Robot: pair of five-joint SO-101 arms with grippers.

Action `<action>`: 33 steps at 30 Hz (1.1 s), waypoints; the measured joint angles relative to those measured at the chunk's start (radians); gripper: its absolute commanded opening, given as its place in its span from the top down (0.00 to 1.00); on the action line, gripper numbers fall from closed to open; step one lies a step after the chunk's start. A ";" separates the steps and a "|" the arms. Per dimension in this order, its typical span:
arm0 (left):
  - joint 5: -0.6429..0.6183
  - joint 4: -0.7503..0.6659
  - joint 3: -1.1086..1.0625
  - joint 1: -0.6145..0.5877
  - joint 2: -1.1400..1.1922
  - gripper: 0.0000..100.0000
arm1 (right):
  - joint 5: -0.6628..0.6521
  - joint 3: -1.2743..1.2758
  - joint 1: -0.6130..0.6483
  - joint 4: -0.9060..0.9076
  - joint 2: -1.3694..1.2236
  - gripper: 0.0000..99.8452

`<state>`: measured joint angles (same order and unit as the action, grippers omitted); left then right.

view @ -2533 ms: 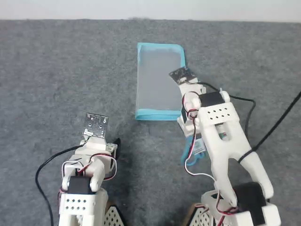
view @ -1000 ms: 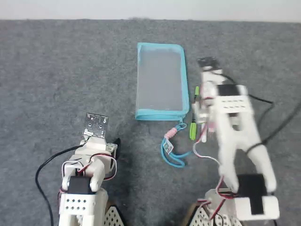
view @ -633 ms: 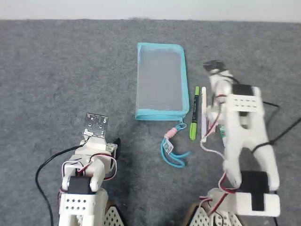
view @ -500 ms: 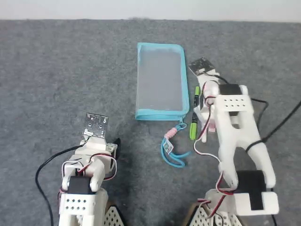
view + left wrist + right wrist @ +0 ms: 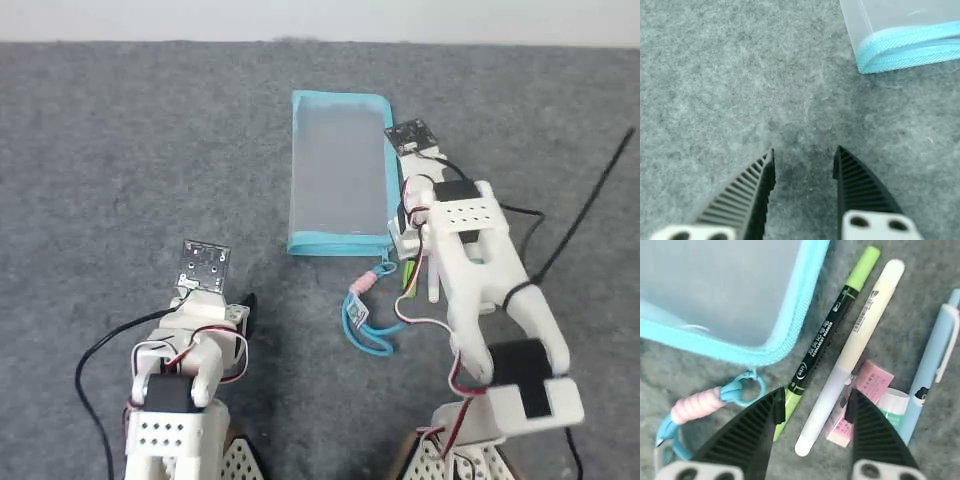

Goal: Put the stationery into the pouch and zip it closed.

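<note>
Right arm (image 5: 480,290) stretched forward from its base, wrist tipped down over the stationery just beside the pouch (image 5: 340,170). Right pincer (image 5: 815,392) about half open, gripping nothing, hanging above the worktop (image 5: 120,150)

Between its jaws, in the wrist view: the near ends of the green marker (image 5: 827,335) and the white pen (image 5: 855,335). They lie side by side and run away beyond the tips. The marker's end sits close against the jaw on the pouch side. The pen's end is nearer the middle of the gap

Pink eraser (image 5: 860,400) touches the pen and is partly covered by the other jaw. Outside that jaw: a small white and green item (image 5: 892,400) against the eraser, then the blue pen (image 5: 932,360)

Outside the pouch-side jaw: the zip pull (image 5: 740,387) with its pink beaded strap and blue cord, and beyond it the pouch's near corner. Pouch lies flat, clear panel up, teal edging. Cannot tell whether the zip is open. The stationery seen lies outside it, on the worktop

Left arm (image 5: 170,430) folded close to its base, wrist low, pointing forward and down. Left pincer (image 5: 805,150) open about as wide, nothing between the jaws, bare grey worktop under it. A teal corner of the pouch lies well ahead of its tips and off to one side, apart from them
</note>
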<state>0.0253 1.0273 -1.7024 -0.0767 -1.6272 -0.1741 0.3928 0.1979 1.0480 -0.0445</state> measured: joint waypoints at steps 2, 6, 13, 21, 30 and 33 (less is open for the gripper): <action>0.000 0.000 0.000 0.000 0.000 0.82 | 0.005 -0.018 -0.015 -0.005 -0.040 0.82; 0.000 0.000 0.000 0.000 0.000 0.82 | 0.006 -0.051 -0.046 -0.006 -0.107 0.82; 0.000 0.000 0.000 0.000 0.000 0.82 | 0.009 -0.074 -0.043 -0.012 -0.138 0.83; 0.000 0.000 0.000 0.000 0.000 0.82 | 0.011 -0.034 -0.051 -0.060 -0.158 0.87; 0.000 0.000 0.000 0.000 0.000 0.82 | 0.011 -0.031 -0.075 -0.069 -0.198 0.87; 0.000 0.000 0.000 0.000 0.000 0.82 | 0.011 -0.031 -0.077 -0.071 -0.198 0.96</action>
<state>0.0253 1.0273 -1.7024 -0.0767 -1.6272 -0.1634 0.3621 0.1212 0.9774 -0.2424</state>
